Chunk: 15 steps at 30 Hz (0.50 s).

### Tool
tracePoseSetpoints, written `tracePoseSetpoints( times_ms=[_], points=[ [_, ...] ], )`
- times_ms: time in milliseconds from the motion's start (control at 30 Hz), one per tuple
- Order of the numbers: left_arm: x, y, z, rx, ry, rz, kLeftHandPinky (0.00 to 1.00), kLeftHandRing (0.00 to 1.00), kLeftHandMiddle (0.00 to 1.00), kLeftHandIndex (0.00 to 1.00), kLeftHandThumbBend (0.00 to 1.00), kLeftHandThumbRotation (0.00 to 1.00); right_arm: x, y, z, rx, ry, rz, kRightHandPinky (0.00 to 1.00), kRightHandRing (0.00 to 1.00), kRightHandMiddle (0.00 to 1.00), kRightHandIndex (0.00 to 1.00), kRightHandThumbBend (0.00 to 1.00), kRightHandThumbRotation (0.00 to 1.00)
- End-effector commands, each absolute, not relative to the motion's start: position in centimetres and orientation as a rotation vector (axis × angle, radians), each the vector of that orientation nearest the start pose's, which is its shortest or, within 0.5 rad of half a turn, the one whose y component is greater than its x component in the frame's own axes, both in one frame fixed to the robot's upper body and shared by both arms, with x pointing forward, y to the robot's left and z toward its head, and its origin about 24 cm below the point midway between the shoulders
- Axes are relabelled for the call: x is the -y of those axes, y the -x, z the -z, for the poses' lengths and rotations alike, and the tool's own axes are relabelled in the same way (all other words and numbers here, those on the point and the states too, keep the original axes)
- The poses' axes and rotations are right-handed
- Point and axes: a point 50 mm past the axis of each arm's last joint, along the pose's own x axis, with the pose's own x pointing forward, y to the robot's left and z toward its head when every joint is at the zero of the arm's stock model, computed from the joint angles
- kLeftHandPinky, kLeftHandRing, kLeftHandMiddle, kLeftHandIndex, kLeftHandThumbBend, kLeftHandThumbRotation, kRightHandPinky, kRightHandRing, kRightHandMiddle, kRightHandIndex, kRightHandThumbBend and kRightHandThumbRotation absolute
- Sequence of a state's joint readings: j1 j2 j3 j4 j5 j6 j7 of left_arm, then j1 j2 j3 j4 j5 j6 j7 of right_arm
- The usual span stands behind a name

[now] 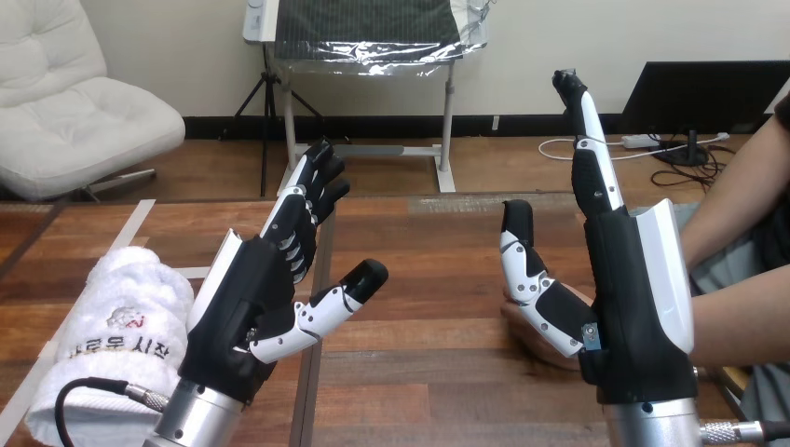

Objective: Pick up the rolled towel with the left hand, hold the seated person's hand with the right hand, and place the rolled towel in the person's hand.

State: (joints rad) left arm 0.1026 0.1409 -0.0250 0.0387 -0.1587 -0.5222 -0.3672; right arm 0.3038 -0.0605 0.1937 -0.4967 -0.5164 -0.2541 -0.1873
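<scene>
**Both Hands Open, Towel Not Yet Picked Up**

The white rolled terry towel [116, 326] is seen lying on the brown wooden table [424, 279] at the near left, just beside the left hand [256, 298] and partly under its forearm. The left hand is held above the table with its fingers straight and loosely together and the thumb spread to the side; nothing is held in it. The right hand [633, 298] is raised upright, its fingers pointing up and pressed together and its thumb set apart from them; nothing is held in it either. The person's hand [526, 337] is seen low behind the right hand's thumb, mostly hidden. Whether the two are touching cannot be told.

No step of the task is judged to have been completed.

Several risks can be foreseen:

- The towel could be pushed off the near edge or unrolled if it is swept by the forearm as the left hand turns toward it.
- Being soft and thick, the roll could be pinched only at its outer layer and so come loose when lifted.
- The person's hand could be squeezed or missed, since the view of it is blocked by the robot's own palm.
- The towel could be dropped on the table if it is released before the person's hand is steadied.
</scene>
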Motion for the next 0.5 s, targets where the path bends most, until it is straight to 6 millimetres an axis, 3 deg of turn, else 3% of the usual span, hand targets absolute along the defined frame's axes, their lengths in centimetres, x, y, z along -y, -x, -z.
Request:
tracePoseSetpoints(
  times_ms=[0, 467],
  points=[
    [-15.55, -22.76, -7.87, 0.482, -0.058, 0.349, 0.99, 0.96, 0.97, 0.99, 0.63, 0.35, 12.21, -18.77, -12.84, 0.588, 0.447, 0.058, 1.00, 1.00, 1.00, 1.00, 0.00, 0.00],
    [-15.51, -22.72, -7.79, 0.477, -0.049, 0.346, 1.00, 0.96, 0.97, 0.99, 0.62, 0.35, 12.28, -18.77, -12.84, 0.586, 0.445, 0.060, 1.00, 1.00, 1.00, 1.00, 0.00, 0.00]
  ],
)
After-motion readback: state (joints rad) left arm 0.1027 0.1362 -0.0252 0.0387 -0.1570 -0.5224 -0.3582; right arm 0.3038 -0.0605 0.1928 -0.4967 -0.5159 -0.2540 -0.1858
